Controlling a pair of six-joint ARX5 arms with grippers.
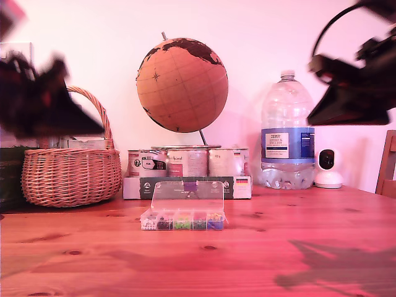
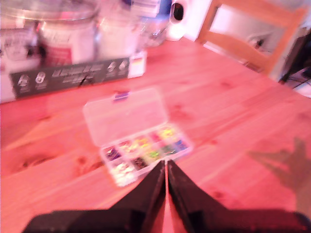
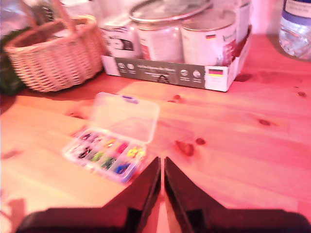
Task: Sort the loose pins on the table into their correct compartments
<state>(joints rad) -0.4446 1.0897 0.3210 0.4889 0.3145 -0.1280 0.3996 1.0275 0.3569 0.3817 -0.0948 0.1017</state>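
A small clear plastic box stands on the wooden table (image 1: 278, 235), its lid (image 1: 187, 197) hinged open and upright. Its compartments (image 1: 182, 219) hold coloured pins: white, black, green, yellow, purple. The box also shows in the first wrist view (image 2: 146, 150) and the second wrist view (image 3: 107, 153). No loose pins can be made out on the tabletop in any view. My first gripper (image 2: 166, 167) is shut and empty, held above the table short of the box. My second gripper (image 3: 162, 162) is likewise shut and empty, off the box's other side. Both arms are raised and blurred in the exterior view.
Behind the box are a cardboard tray of tin cans (image 1: 185, 185) and a globe (image 1: 181, 77). A wicker basket (image 1: 71, 167) stands at the exterior view's left. A water bottle (image 1: 286, 133), a white camera (image 1: 328, 168) and a chair (image 1: 388, 167) are at its right.
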